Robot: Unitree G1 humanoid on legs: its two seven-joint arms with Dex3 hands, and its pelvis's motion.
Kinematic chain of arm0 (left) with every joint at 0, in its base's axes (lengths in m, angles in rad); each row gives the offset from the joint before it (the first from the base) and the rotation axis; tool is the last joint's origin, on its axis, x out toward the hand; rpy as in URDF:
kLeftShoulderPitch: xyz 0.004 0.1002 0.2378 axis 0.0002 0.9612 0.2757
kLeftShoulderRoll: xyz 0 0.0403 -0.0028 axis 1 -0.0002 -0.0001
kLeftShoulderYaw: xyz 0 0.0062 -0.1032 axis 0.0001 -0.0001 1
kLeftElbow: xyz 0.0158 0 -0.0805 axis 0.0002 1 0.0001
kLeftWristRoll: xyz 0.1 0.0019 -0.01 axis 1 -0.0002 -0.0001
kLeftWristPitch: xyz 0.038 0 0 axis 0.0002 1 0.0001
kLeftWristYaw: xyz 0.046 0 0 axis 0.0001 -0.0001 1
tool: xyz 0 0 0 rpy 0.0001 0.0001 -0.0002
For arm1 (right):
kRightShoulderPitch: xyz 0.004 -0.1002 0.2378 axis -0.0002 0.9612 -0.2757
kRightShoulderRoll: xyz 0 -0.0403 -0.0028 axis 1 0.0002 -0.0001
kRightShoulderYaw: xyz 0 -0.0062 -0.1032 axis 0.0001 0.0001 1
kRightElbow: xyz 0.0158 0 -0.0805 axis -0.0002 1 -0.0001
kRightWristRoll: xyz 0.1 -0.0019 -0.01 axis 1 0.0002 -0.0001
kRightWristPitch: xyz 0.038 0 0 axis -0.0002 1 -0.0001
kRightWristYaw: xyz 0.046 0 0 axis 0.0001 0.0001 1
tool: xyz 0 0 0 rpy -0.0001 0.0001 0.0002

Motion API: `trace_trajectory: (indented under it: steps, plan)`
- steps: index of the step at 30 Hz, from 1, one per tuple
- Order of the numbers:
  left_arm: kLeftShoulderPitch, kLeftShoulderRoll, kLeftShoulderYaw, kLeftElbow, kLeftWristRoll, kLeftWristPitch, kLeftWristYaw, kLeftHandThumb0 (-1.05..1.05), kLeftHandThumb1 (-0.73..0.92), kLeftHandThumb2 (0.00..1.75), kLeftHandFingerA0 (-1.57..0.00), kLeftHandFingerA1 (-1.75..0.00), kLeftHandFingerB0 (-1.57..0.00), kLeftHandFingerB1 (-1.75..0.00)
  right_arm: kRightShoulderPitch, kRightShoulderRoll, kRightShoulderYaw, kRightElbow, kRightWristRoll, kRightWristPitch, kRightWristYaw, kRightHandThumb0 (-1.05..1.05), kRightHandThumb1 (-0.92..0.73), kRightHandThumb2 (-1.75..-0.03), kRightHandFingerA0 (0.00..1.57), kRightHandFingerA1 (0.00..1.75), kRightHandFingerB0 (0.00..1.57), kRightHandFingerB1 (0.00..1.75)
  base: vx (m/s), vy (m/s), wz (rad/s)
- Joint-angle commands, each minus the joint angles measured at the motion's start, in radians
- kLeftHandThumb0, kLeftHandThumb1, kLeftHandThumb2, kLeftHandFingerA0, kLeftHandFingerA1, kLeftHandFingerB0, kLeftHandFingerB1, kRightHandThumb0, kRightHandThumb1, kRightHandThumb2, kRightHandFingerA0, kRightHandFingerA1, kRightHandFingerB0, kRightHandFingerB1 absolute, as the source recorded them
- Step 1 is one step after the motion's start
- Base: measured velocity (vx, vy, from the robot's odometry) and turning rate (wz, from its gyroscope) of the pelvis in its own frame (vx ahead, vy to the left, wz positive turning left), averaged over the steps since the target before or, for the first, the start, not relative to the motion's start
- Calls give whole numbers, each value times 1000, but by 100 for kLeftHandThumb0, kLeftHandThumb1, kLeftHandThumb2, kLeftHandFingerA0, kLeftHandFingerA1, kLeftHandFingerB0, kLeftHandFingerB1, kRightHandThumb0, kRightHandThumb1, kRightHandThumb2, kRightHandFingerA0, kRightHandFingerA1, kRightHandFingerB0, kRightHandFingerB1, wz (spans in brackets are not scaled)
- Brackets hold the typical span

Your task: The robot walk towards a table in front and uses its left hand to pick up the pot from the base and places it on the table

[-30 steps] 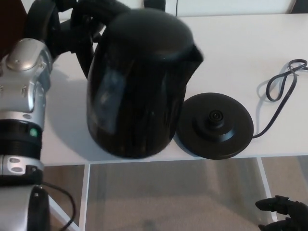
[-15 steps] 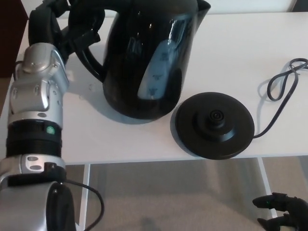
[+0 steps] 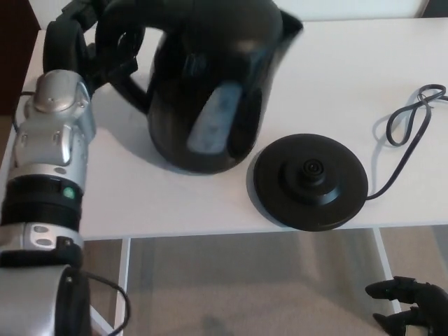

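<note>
1. One hand is at work: the left hand [image 3: 73, 38], at the upper left, has its black fingers opening around the handle [image 3: 122, 66] of the pot [image 3: 210, 91].
2. The pot is off its base and stands left of it, over the white table [image 3: 336, 63]. One second ago it was raised close to the camera and overhung the table's front edge. It now appears smaller, farther back and lower, with a slight tilt. Whether its bottom touches the table cannot be confirmed.
3. The base [image 3: 308, 180] is bare, with its centre connector exposed, near the front edge and just beside the pot. Its position is unchanged.
4. The cord [image 3: 409, 129] runs from the base to a loop at the right.
5. The right hand [image 3: 413, 315] hangs below table level at the lower right and holds nothing. It is about half open.
6. Judgement: the lift is complete and the set-down is nearly finished. Release is under way.
</note>
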Motion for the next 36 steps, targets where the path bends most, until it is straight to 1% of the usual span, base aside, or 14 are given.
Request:
trace_trajectory:
  steps: [1, 2, 4, 14, 15, 17, 18, 20, 21, 22, 23, 31, 32, 36]
  plan:
    - [29, 156, -124, 15, 7, -45, -399, -72, 52, 56, 0, 0, 0, 0, -3, -19, 0, -8, -10, 16, -6, -42, -55, -89, 57, 62, 45, 56, 0, 0, 0]
    - [36, 172, -129, 13, 3, -48, -426, -74, 45, 76, 0, 0, 0, 0, 0, -19, 0, -12, -9, 16, -6, -42, -55, -89, 57, 62, 46, 56, 0, 0, 0]
    - [42, 197, -143, 7, 5, -39, -450, -77, 44, 79, 0, 0, 0, -1, 2, -18, -2, -15, -5, 16, -5, -42, -55, -89, 56, 62, 45, 56, 0, 0, 0]
    - [50, 302, -199, 3, 17, -54, -544, -76, 45, 77, 0, -1, 0, 0, -4, -20, -5, -19, -1, 21, -4, -42, -53, -88, 57, 62, 46, 56, 0, 0, 0]
    - [49, 319, -211, 5, 22, -55, -566, -77, 43, 78, 0, -1, 0, 0, -5, -20, -7, -18, 0, 21, -5, -38, -67, -61, 61, 48, 55, 44, 0, 0, 0]
    - [48, 334, -227, 2, 30, -58, -578, -74, 49, 56, 0, 0, 0, 0, -6, -21, -9, -14, 3, 18, -5, -38, -67, -60, 61, 49, 55, 44, 0, 0, 0]
    - [48, 343, -241, 1, 37, -64, -585, -73, 42, 75, 0, -1, 0, 0, -8, -21, -10, -12, 4, 19, -3, -42, -52, -87, 57, 62, 45, 55, 0, 0, 0]
    - [42, 362, -272, 4, 57, -76, -607, -72, 42, 74, 0, 0, 0, 0, -12, -20, -10, -11, 4, 26, -2, -42, -52, -87, 58, 62, 46, 55, 0, 0, 0]
    - [33, 380, -307, 12, 82, -84, -629, -73, 41, 75, 0, -1, 0, 0, -16, -20, -6, -6, -2, 25, -7, -38, -67, -60, 62, 49, 54, 44, 0, 0, 0]
    - [26, 398, -348, 21, 113, -103, -654, -70, 49, 56, 0, 0, 0, 0, -16, -20, -4, -9, -5, 29, -11, -37, -66, -60, 63, 49, 54, 44, 0, 0, 0]
    - [19, 409, -370, 25, 123, -108, -673, -71, 42, 78, 0, -2, 0, 0, -16, -18, -3, -10, -6, 30, -12, -37, -66, -59, 63, 50, 54, 44, 0, 0, 0]
    - [-33, 468, -517, 26, 187, -136, -745, -72, 39, 82, 0, -2, 0, 0, -30, -18, -4, 2, -5, 29, -12, -34, -63, -59, 63, 50, 52, 44, 0, 0, 0]
    - [-36, 472, -526, 26, 194, -143, -746, -88, 47, 58, 0, 0, 0, 0, -32, -18, -3, 2, -6, 31, -13, -33, -62, -59, 63, 50, 52, 44, 0, 0, 0]
    - [-45, 500, -550, 6, 183, -146, -786, -87, 44, 60, 0, 0, 0, 0, -34, -17, -2, -5, -7, 42, -12, -32, -60, -58, 64, 50, 52, 43, 0, 0, 0]
